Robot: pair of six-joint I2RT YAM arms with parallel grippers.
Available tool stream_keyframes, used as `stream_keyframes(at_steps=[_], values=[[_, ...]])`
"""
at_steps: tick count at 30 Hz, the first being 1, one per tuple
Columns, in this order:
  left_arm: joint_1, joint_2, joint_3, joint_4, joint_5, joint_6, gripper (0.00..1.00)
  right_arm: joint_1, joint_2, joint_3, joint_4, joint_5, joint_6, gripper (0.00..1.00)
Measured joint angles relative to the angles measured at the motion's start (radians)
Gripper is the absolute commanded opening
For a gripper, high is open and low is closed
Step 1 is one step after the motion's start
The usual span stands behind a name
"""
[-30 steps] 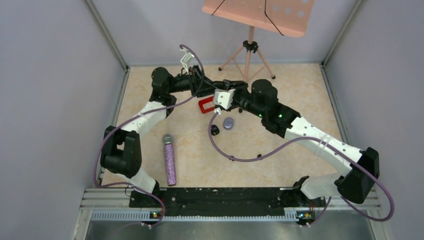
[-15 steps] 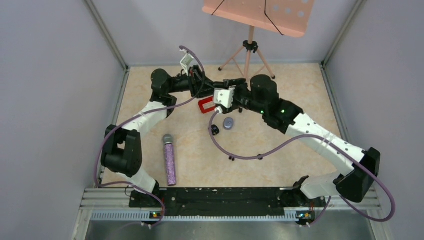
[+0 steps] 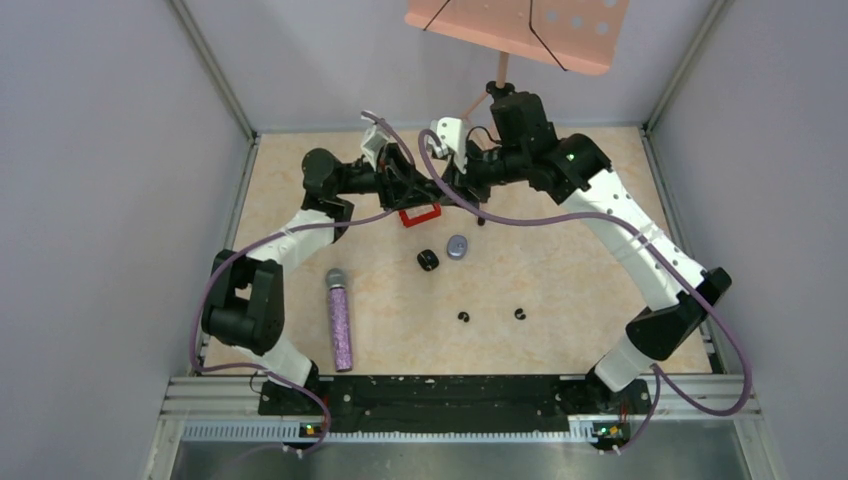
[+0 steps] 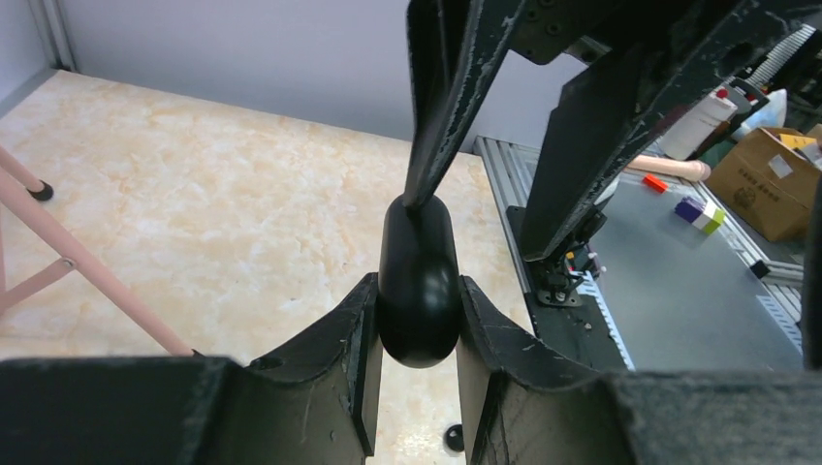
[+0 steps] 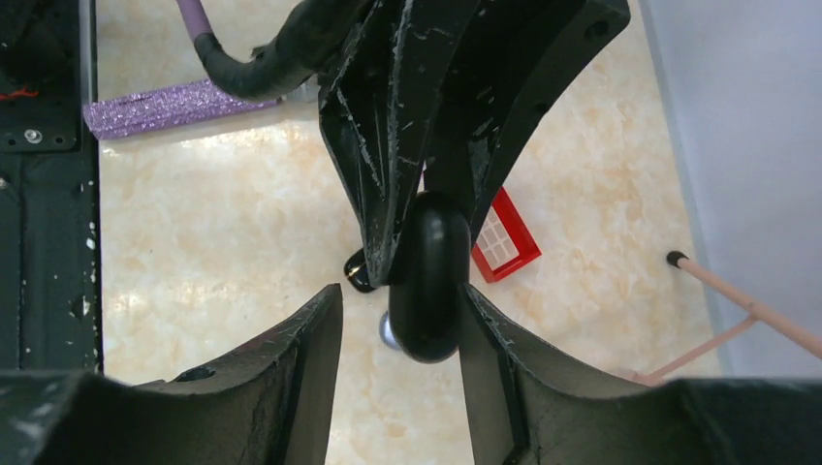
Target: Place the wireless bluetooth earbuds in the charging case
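My left gripper (image 4: 417, 291) is shut on a black oval charging case (image 4: 419, 281) and holds it above the floor at the back centre (image 3: 418, 186). My right gripper (image 5: 402, 300) is open around the same case (image 5: 426, 276): one finger (image 5: 504, 368) touches it and the other stands apart. In the top view the right gripper (image 3: 447, 178) meets the left one. Two tiny black earbuds (image 3: 463, 317) (image 3: 519, 314) lie on the floor nearer the arm bases. One earbud (image 4: 454, 438) shows below the left fingers. No pinkish-purple earbud is in view.
A grey-purple oval case (image 3: 457, 246) and a small black item (image 3: 428, 260) lie below the grippers, next to a red frame (image 3: 420, 213). A glittery purple microphone (image 3: 340, 320) lies at the left. A pink music stand (image 3: 515, 25) with tripod legs (image 5: 746, 305) stands at the back.
My right gripper has turned at about the same height, and its cable has moved toward the back. The two black earbuds now show in the open. The left gripper shifted slightly.
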Motion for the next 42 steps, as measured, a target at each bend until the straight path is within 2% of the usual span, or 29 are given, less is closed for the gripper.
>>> stream_keyframes(at_steps=[3,12,17,21,24,26,27,29,33,36,38,40,42], values=[[0.001,-0.002,-0.008,-0.002,0.026,0.018,0.00,0.000,0.026,0.017,-0.026,-0.021,0.018,0.49],[-0.003,-0.047,-0.009,0.010,0.050,0.062,0.00,-0.007,0.050,0.018,-0.074,-0.016,0.050,0.50],[-0.007,-0.061,-0.014,0.018,0.047,0.077,0.00,-0.028,0.053,0.019,-0.069,-0.013,0.060,0.36],[-0.007,-0.062,-0.017,0.019,0.039,0.090,0.00,-0.037,0.068,0.041,-0.095,-0.053,0.074,0.32],[-0.007,-0.063,-0.018,0.019,0.042,0.095,0.00,-0.040,0.078,0.056,-0.109,-0.074,0.079,0.20],[-0.007,-0.063,-0.018,0.018,0.045,0.098,0.11,-0.043,0.080,0.059,-0.115,-0.083,0.087,0.13],[-0.008,-0.064,-0.018,0.016,0.042,0.099,0.19,-0.045,0.082,0.064,-0.120,-0.089,0.087,0.12],[-0.010,-0.066,-0.018,0.010,0.037,0.100,0.29,-0.046,0.082,0.065,-0.122,-0.092,0.086,0.10],[-0.010,-0.068,-0.027,-0.002,0.022,0.102,0.32,-0.046,0.086,0.065,-0.124,-0.091,0.085,0.10],[-0.011,-0.069,-0.039,-0.002,0.014,0.101,0.28,-0.048,0.091,0.065,-0.129,-0.091,0.084,0.10],[-0.011,-0.070,-0.041,-0.002,0.012,0.101,0.32,-0.048,0.092,0.065,-0.130,-0.090,0.084,0.11],[-0.011,-0.070,-0.043,-0.002,0.011,0.101,0.42,-0.048,0.093,0.065,-0.130,-0.090,0.084,0.11],[-0.011,-0.070,-0.043,-0.003,0.006,0.097,0.45,-0.048,0.093,0.065,-0.129,-0.090,0.082,0.11]])
